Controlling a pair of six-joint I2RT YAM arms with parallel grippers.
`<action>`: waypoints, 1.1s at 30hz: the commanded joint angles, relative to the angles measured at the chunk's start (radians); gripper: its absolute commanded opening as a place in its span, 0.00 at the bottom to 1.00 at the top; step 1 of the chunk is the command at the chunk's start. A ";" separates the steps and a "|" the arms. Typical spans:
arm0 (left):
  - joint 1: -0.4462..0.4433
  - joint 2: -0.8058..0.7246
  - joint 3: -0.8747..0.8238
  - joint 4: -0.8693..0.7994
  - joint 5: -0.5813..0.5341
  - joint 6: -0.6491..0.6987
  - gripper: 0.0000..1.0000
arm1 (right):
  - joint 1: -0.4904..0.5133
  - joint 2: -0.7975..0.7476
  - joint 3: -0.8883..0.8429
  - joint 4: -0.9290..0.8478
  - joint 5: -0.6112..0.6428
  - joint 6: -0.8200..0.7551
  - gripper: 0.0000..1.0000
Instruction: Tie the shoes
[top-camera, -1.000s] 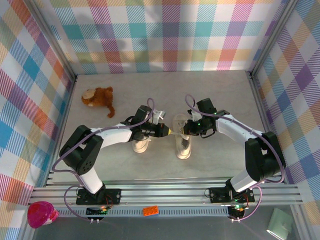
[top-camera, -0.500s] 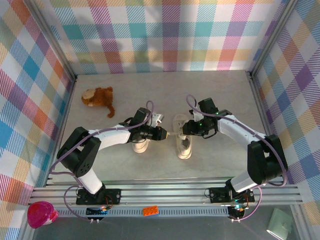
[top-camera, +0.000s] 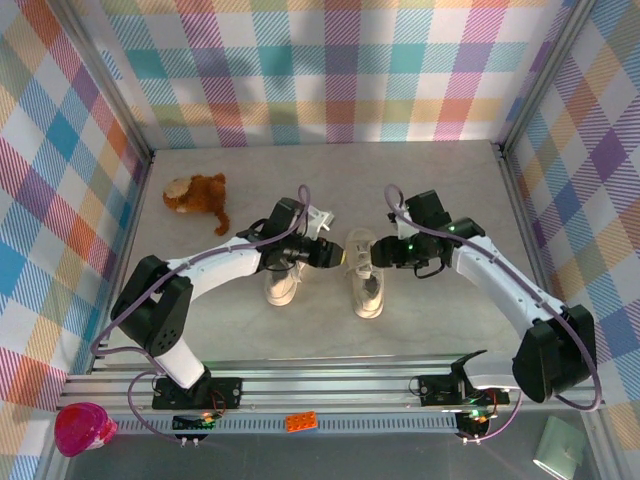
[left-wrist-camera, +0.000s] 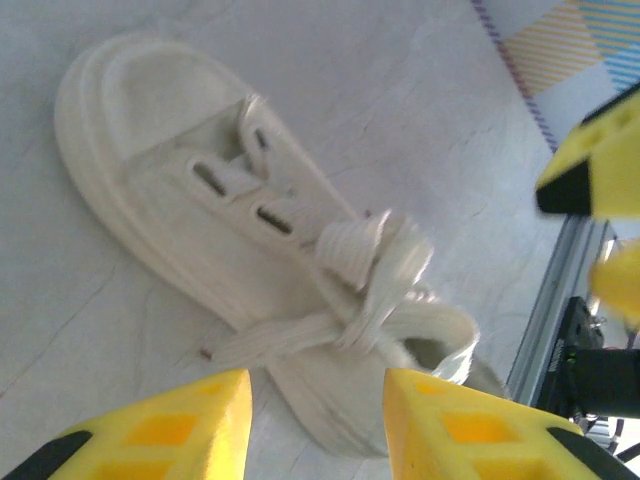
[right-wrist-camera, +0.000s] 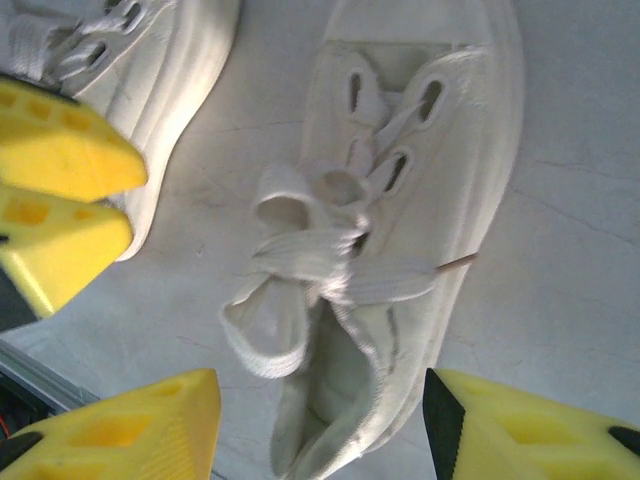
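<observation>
Top external: right pincer (top-camera: 370, 268) newly open.

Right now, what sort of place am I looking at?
Probably a robotics test booth, not a home: plaid backdrop walls enclose a pale table, two robot arms stand bolted to an aluminium rail, and props lie there, the shoes and a plush toy.

Two cream shoes: one shoe (top-camera: 281, 290), a second shoe (top-camera: 367, 290). One plush toy (top-camera: 197, 195). Two robot arms with one gripper each: left gripper (top-camera: 339, 257), right gripper (top-camera: 363, 268). One orange brick (top-camera: 301, 421). One pink ball (top-camera: 83, 428). One pale green object (top-camera: 558, 447).
</observation>
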 joint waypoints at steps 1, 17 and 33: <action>0.007 0.040 0.071 0.017 0.059 0.004 0.40 | 0.081 -0.005 -0.030 0.016 0.055 0.094 0.58; 0.057 0.073 0.076 0.061 0.106 -0.048 0.40 | 0.159 0.134 0.002 0.084 0.133 0.184 0.52; 0.072 0.102 0.107 0.087 0.125 -0.050 0.43 | 0.165 0.096 -0.033 0.061 0.159 0.146 0.03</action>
